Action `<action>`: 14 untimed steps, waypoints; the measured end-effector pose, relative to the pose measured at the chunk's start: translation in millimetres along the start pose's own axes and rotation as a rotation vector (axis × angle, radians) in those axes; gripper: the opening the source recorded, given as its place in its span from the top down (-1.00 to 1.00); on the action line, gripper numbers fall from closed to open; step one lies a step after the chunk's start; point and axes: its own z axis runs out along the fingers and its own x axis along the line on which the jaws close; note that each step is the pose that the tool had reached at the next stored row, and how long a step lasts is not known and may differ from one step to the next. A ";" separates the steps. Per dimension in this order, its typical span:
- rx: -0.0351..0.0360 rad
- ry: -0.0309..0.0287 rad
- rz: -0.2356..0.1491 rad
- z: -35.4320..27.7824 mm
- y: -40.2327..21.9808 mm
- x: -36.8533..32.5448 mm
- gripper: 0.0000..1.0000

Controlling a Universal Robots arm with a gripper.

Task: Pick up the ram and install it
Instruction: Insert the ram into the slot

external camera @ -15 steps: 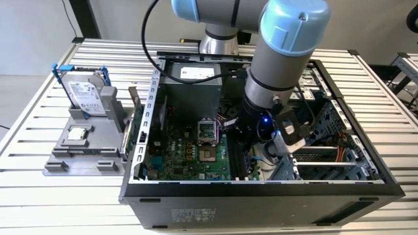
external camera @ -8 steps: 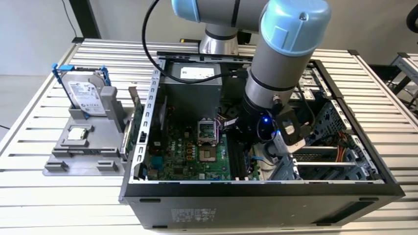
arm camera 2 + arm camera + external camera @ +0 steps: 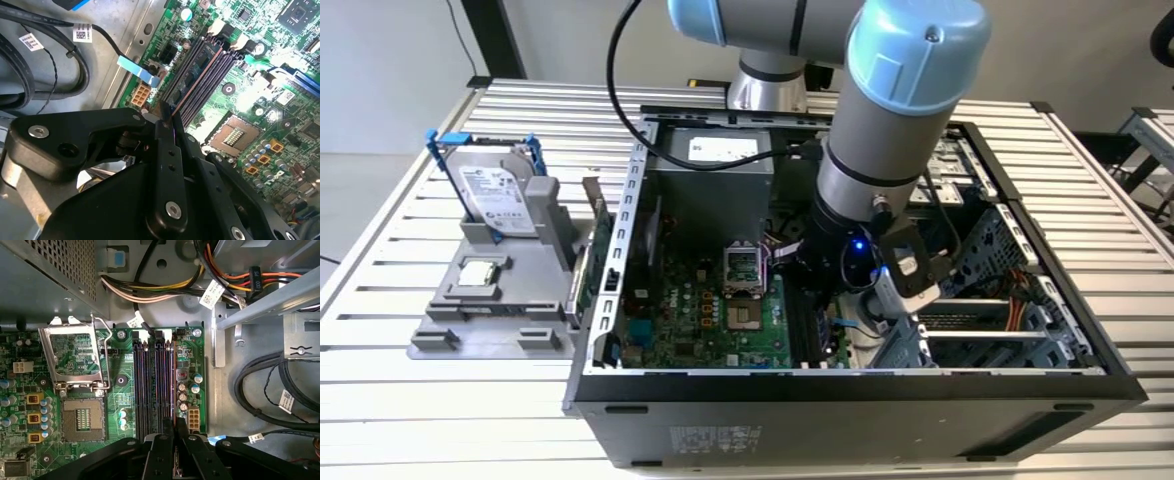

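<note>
on a slatted metal bench [image 3: 440,400] sits an open computer case [image 3: 854,385]. the jaws pinch the ram [image 3: 197,75] upright, lined up over the black slots [image 3: 152,385] so it can slide in.

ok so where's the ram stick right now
In the second wrist view the ram stands on edge in the motherboard's slots, just ahead of the gripper, beside the open CPU socket.

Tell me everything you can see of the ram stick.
The ram is a long, thin, flat board, seen edge-on: dark, with a reddish upper edge. It stands on edge, lined up with the black slots of the green motherboard. The hand pinches it near the middle. Whether it is fully seated cannot be told.
</note>
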 end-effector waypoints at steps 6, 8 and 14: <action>-0.0041 0.0019 0.000 -3.8 0.1 -0.1 1.00; -0.0043 0.0025 -0.001 -3.3 0.1 -0.2 1.00; -0.0012 0.0027 -0.005 -0.1 -0.1 -0.3 1.00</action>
